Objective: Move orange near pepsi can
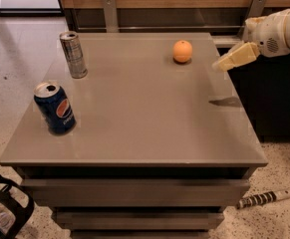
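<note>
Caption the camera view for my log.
Gripper hovers beside the orange; pepsi can stands at the table front left.
</note>
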`<state>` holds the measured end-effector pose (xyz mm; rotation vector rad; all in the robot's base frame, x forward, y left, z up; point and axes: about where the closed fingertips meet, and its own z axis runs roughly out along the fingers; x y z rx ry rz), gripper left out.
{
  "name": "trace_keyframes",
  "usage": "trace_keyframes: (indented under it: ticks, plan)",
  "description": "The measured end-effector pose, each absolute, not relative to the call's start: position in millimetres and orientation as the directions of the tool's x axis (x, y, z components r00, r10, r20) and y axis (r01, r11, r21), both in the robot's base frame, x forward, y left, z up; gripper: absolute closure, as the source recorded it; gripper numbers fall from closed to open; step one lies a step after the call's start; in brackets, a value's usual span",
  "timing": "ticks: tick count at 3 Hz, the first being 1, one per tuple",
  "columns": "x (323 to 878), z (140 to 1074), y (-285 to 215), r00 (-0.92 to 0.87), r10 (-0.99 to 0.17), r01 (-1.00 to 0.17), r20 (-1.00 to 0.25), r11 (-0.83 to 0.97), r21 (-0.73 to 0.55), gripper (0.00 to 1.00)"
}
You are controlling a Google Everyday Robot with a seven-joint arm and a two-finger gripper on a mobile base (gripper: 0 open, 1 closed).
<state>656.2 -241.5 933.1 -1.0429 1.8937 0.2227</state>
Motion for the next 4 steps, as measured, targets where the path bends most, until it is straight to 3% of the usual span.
trace_keyframes:
  ticks: [1, 4]
  plan:
    - [656, 933, -241, -0.206, -0.571, -0.74, -0.795, 0.623, -0.255, 0.0]
    - [713, 854, -178, -0.233, -0.452, -0.785, -0.861, 0.61, -0.107, 0.0]
